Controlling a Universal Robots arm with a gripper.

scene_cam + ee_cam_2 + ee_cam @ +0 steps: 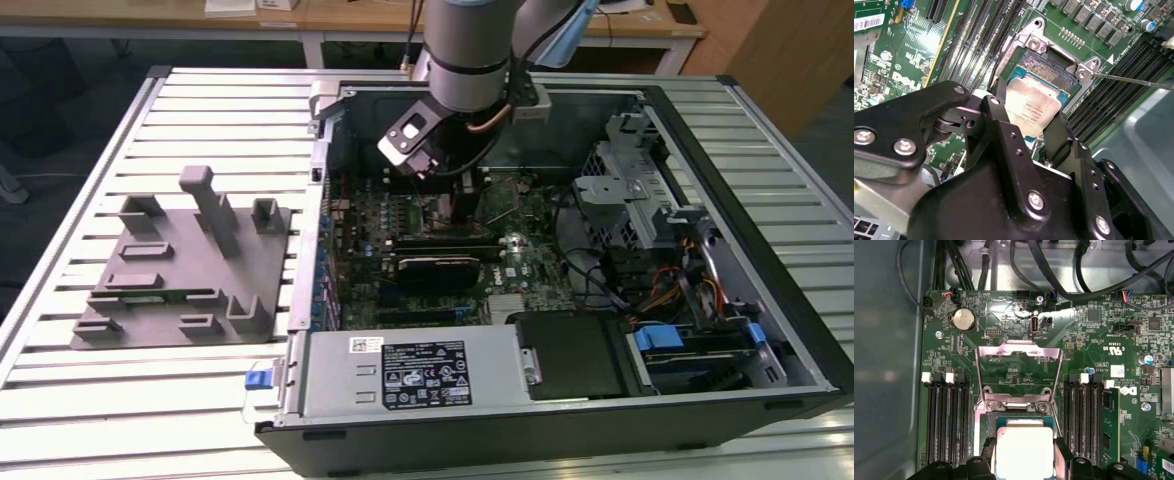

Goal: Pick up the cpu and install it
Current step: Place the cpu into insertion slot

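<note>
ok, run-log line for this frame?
step: cpu install | gripper: part open around cpu | cpu: tilted over open motherboard socket, seating unclear | load plate: flipped open

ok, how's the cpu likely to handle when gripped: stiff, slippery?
Likely stiff: the cpu looks flat and unbent in the pincer. Possibly slippery: its smooth metal top and thin edges offer little grip. Probably light, being so thin.
</note>
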